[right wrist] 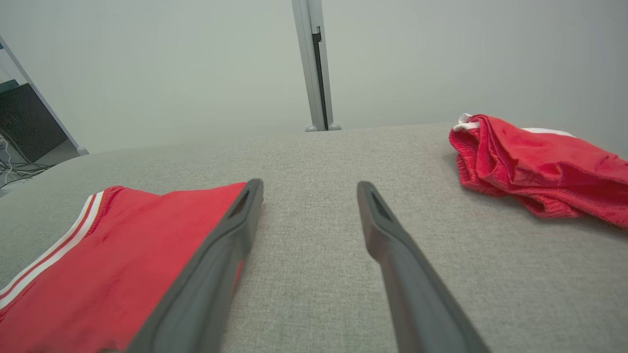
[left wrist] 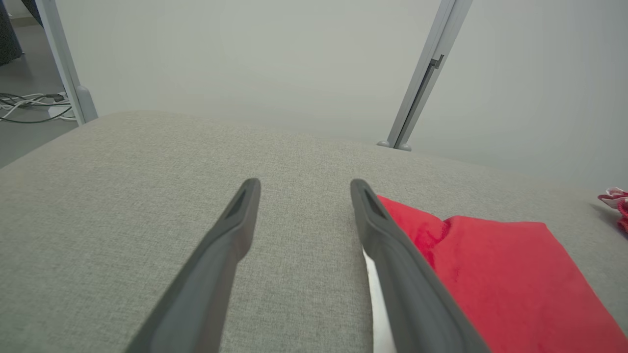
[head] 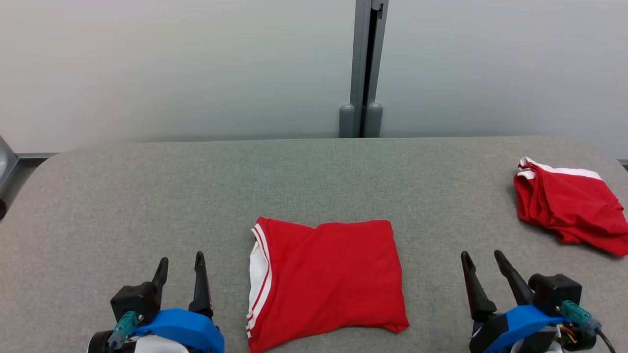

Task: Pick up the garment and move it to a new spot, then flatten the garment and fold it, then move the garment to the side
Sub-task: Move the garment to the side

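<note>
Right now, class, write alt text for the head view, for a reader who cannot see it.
A folded red garment lies flat at the near middle of a grey table, between the left hand and the right hand, both open. A bunched garment, also red, sits at the far right.

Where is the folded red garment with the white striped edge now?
In the head view, the folded red garment lies flat on the grey fabric table, at the near middle, between the left tool and the right tool.
</note>
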Robot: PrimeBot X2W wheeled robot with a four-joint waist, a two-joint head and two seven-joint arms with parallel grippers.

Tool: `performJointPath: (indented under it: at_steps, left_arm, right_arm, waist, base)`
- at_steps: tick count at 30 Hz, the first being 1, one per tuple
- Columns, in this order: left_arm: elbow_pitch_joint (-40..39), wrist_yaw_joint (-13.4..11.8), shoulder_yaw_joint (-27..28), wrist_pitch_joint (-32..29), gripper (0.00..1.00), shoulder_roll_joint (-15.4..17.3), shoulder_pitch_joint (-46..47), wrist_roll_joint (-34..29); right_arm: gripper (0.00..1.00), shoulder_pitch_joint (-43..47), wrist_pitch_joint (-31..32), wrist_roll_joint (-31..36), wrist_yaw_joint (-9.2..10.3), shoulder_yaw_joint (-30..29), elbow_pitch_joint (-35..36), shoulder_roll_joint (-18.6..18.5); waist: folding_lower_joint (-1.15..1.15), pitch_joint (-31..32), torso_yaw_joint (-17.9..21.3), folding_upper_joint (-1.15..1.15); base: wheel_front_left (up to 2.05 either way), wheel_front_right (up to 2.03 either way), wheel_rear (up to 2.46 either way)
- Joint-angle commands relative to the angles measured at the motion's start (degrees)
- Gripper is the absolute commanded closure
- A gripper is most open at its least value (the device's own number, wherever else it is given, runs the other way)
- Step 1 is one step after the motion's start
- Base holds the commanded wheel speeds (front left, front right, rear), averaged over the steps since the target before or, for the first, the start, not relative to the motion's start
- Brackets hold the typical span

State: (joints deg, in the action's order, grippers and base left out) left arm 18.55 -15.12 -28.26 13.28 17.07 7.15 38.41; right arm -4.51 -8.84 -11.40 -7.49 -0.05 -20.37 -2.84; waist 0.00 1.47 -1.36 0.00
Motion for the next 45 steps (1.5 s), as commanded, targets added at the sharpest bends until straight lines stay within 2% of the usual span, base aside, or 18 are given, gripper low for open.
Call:
performJointPath:
  at_steps: [1, 6, 12, 17, 27, 34, 35, 36, 37, 38, 45]
  left_arm:
    - [-0.2, -0.2, 0.2, 0.2, 0.00, 0.0, 0.2, 0.2]
    - [-0.7, -0.3, 0.2, 0.0, 0.00, 0.2, 1.0, 0.1]
    - [-1.8, -0.8, 0.0, -0.3, 0.00, 0.8, 1.7, -0.5]
    - [-2.7, -0.9, -0.4, -0.5, 0.00, 1.1, 2.7, -0.9]
    - [-3.7, -1.2, -0.1, 0.0, 0.00, 1.3, 3.5, -1.2]
    - [-3.6, -1.0, 0.3, 0.6, 0.00, 0.9, 3.7, -1.1]
    - [-3.6, -1.1, 0.4, 0.6, 0.00, 1.0, 3.7, -1.2]
    - [-3.6, -1.1, 0.5, 0.8, 0.00, 1.0, 3.7, -1.2]
    - [-3.7, -1.1, 0.6, 0.8, 0.00, 1.1, 3.8, -1.4]
    - [-3.8, -1.2, 0.6, 0.9, 0.00, 1.3, 3.9, -1.5]
    - [-4.8, -1.3, -0.2, 0.9, 0.00, 1.4, 4.1, -2.3]
  right_arm:
    - [0.00, -0.7, 0.2, 0.2, -0.01, 0.1, -0.1, -0.1]
    - [0.00, -4.1, 5.0, -0.9, -0.01, 0.9, 0.2, -0.1]
    - [0.00, -10.4, 17.2, -1.3, -0.02, 2.1, -0.7, -0.2]
    - [0.00, -14.4, 24.2, -0.3, -0.01, 2.5, -3.2, -0.1]
    - [0.00, -14.8, 30.5, -0.4, -0.01, 1.3, -10.7, -1.7]
    - [0.00, -14.1, 32.2, -0.3, -0.02, 1.5, -13.4, -1.4]
    - [0.35, -14.2, 32.2, -0.4, -0.02, 1.7, -13.5, -1.3]
    - [0.59, -14.3, 31.9, -0.6, -0.02, 2.0, -13.5, -1.2]
    - [0.77, -14.5, 31.4, -0.6, -0.02, 2.4, -13.4, -1.2]
    - [1.00, -14.8, 31.0, -0.9, -0.02, 3.0, -12.9, -1.1]
    - [1.00, -17.2, 28.2, -2.0, 0.00, 4.4, -10.2, -2.4]
  waist:
    - [0.00, -0.1, -0.1, 0.00]
    - [0.00, -0.8, -0.5, 0.00]
    - [0.00, -2.5, -2.1, 0.00]
    - [0.00, -4.5, -4.9, 0.00]
    - [0.00, -8.9, -11.0, 0.00]
    - [0.00, -9.8, -12.3, 0.00]
    - [0.00, -9.8, -12.2, 0.00]
    - [0.00, -9.9, -12.1, 0.00]
    - [0.00, -9.9, -11.9, 0.00]
    - [0.00, -9.9, -11.6, 0.00]
    - [0.00, -10.6, -7.9, 0.00]
  base:
    - [0.00, 0.00, 0.00]
    - [0.00, 0.00, 0.00]
    - [0.00, 0.00, 0.00]
    - [0.00, 0.00, 0.00]
    - [0.00, 0.00, 0.00]
    - [0.00, 0.00, 0.00]
    - [0.00, 0.00, 0.00]
    - [0.00, 0.00, 0.00]
    - [0.00, 0.00, 0.00]
    - [0.00, 0.00, 0.00]
    - [0.00, 0.00, 0.00]
